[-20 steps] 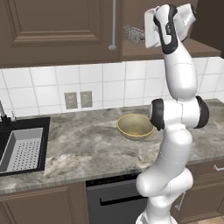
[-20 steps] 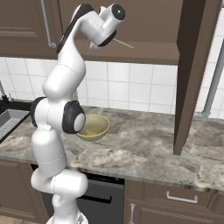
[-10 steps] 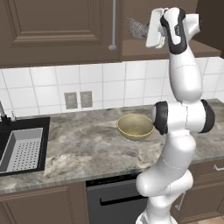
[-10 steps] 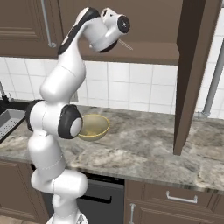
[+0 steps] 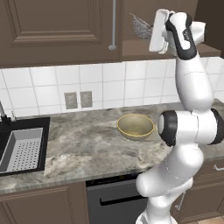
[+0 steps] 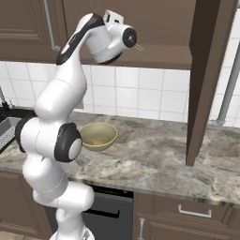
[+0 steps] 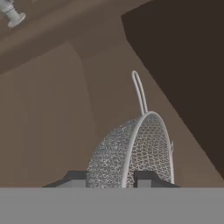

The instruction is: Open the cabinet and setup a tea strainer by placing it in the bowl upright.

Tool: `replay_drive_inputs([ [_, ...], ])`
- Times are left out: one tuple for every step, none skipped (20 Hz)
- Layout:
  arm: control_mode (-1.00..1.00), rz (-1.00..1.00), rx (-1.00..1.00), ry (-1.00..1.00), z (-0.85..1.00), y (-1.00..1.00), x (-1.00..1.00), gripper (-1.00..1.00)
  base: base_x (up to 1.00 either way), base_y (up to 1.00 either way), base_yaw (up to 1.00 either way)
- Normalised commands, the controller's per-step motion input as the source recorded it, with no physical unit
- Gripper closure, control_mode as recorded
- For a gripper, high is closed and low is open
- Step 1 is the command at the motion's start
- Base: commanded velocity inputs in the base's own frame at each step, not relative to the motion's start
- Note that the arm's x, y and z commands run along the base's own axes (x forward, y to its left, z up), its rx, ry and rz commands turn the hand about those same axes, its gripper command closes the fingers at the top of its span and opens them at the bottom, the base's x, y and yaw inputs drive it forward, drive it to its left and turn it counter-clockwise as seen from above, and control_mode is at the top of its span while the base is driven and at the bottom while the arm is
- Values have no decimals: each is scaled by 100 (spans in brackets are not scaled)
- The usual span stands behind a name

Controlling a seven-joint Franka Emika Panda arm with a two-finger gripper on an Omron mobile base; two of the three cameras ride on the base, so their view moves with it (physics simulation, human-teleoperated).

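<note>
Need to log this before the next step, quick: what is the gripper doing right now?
Gripper: jaws closed on the tea strainer, held up at the open cabinet.

A: colours up top?
B: cabinet [image 5: 57,30] dark brown, raised panels, silver bar handle [image 5: 113,24]. tea strainer [image 7: 131,153] silver-grey, fine diamond mesh, pale wire rim.
A: lower down?
B: bowl [image 5: 135,126] mustard yellow, glossy inside. worktop [image 5: 87,148] grey-beige marble, darker veins. wall tiles [image 5: 144,87] white, grey grout. sink [image 5: 8,127] black, tray [image 5: 22,151] in it grey, dotted with holes. base cabinets [image 6: 187,211] lighter brown.
</note>
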Motion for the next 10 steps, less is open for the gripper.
replay_drive_inputs([
  [-100, 0, -4, -15, 4, 0, -70, 100, 0, 0, 0],
  [-100, -2, -6, -15, 5, -1, -74, 100, 0, 0, 0],
  [-100, -3, -7, -15, 9, 0, -81, 100, 0, 0, 0],
  [-100, -3, -9, -13, 11, 0, -84, 100, 0, 0, 0],
  [-100, -4, -10, -12, 13, 0, -89, 100, 0, 0, 0],
  [-100, -4, -11, -10, 12, 0, -89, 100, 0, 0, 0],
  [-100, -5, -12, -9, 12, 0, -90, 100, 0, 0, 0],
  [-100, -5, -13, -6, 11, 0, -91, 100, 0, 0, 0],
  [-100, -6, -13, -3, 17, 0, -91, 100, 0, 0, 0],
  [-100, -7, -13, 0, 18, 0, -88, 100, 0, 0, 0],
])
